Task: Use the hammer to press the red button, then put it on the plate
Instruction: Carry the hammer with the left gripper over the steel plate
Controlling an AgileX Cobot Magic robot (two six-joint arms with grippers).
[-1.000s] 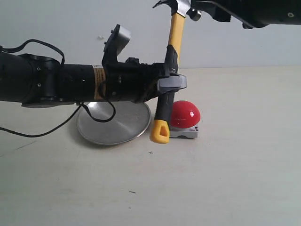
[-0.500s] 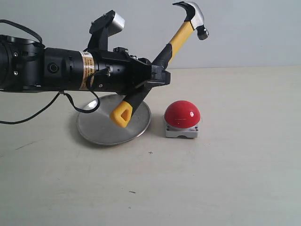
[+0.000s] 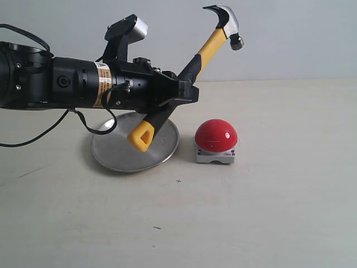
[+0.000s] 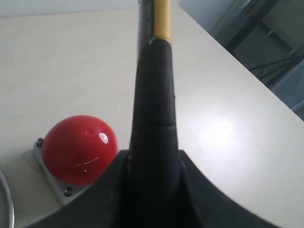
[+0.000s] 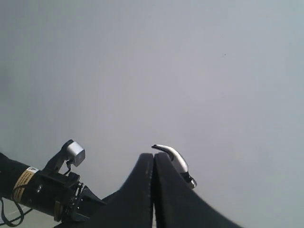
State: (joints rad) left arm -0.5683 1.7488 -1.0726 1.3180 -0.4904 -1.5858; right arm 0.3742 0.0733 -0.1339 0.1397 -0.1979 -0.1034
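Exterior view, hammer (image 3: 209,47) tilted, yellow shaft

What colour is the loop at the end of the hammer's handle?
Yellow. The loop shows best in the exterior view.

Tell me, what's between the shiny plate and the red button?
Nothing: the exterior view shows only bare table between the plate and the red button. The hammer hangs higher.

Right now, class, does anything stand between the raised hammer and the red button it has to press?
Nothing visible. The left gripper holds the hammer tilted, head up; only open air shows between it and the red button.
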